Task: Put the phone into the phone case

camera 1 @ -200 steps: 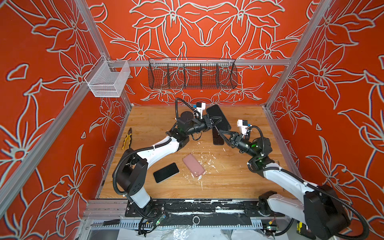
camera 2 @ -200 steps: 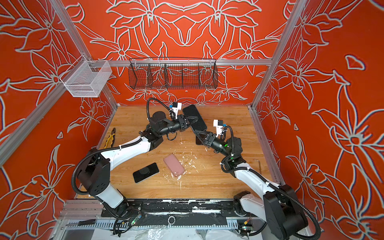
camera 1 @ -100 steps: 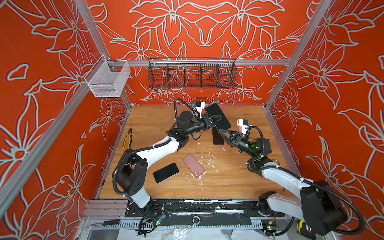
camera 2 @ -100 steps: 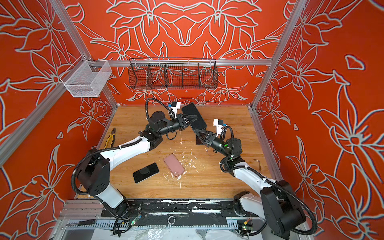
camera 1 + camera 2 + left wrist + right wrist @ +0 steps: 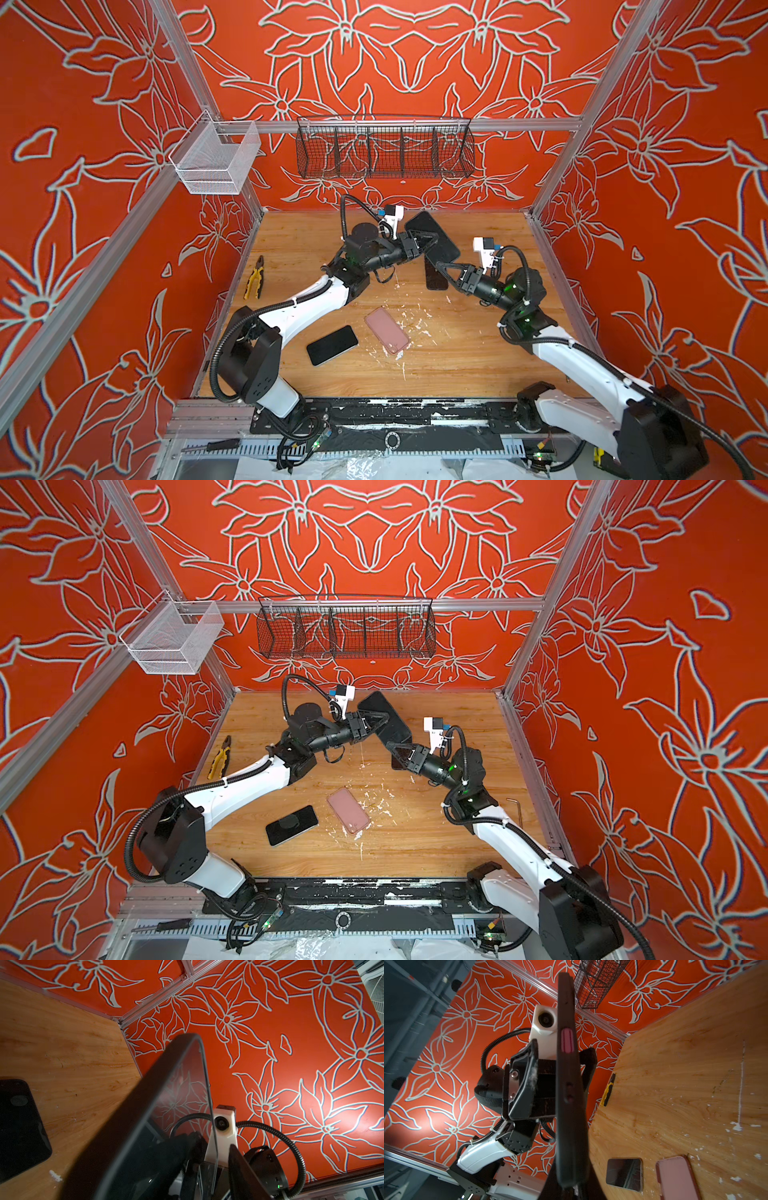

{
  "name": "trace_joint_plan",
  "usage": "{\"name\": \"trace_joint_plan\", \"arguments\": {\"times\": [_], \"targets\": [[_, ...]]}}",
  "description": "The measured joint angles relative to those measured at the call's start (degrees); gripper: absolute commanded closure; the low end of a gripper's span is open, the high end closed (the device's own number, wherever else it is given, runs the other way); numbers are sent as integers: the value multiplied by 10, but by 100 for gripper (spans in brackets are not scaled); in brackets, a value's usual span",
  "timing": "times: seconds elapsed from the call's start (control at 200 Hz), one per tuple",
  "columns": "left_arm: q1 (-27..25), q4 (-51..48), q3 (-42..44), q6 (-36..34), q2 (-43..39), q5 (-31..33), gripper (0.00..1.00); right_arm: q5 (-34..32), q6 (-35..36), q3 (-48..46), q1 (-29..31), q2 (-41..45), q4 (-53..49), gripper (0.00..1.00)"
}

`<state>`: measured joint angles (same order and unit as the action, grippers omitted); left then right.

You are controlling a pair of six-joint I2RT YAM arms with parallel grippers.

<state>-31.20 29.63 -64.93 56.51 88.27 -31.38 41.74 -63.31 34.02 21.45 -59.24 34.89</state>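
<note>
The phone (image 5: 180,1084) is up off the counter (image 5: 478,353), tilted on edge in front of and below the wire basket (image 5: 384,151). A matte black phone case (image 5: 566,1084) with a pink side button already runs along the edge the right wrist view shows. Whether every corner is seated I cannot tell. The right gripper (image 5: 436,264) has its jaws pressed together on the end of the phone farthest from the basket. The left gripper (image 5: 430,241) has its jaws spread to either side of it, and one of its fingers (image 5: 525,1084) stands clear of the case. All the weight therefore seems to hang from one pinch at a short end, so the phone could swing or slide out. It would then drop onto the dark slab (image 5: 436,278) that lies flat just beneath, on the side away from the basket. A spread left finger catching the case rim as that arm moves could also lever the phone out of the pinch or pop a corner loose.
</note>
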Motion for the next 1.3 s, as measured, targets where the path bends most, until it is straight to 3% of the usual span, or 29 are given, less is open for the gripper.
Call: {"name": "trace_joint_plan", "arguments": {"times": [0.245,0.38,0.661,0.766,0.821,0.946,1.026,1.141,1.296], "targets": [[43,-57,-17,-75,-30,-50,57,73,103,73,-2,33,-191,100],[52,-92,-45,-108,-26,-101,62,105,128,82,-8,33,-227,100],[62,-109,-80,-129,-5,-196,94,154,137,93,-24,31,-261,100],[62,-111,-78,-126,-9,-202,100,164,136,93,-32,32,-260,100],[62,-104,-69,-117,-12,-196,100,167,133,92,-37,32,-259,99],[59,-64,-27,-72,-26,-160,100,158,116,79,-45,32,-242,69],[56,-37,10,-33,-35,-125,100,123,96,63,-57,32,-209,59],[51,3,58,36,-35,-64,100,71,56,30,-64,31,-134,51],[41,17,89,95,-36,40,100,-12,-16,-48,-64,28,-3,49]]}}
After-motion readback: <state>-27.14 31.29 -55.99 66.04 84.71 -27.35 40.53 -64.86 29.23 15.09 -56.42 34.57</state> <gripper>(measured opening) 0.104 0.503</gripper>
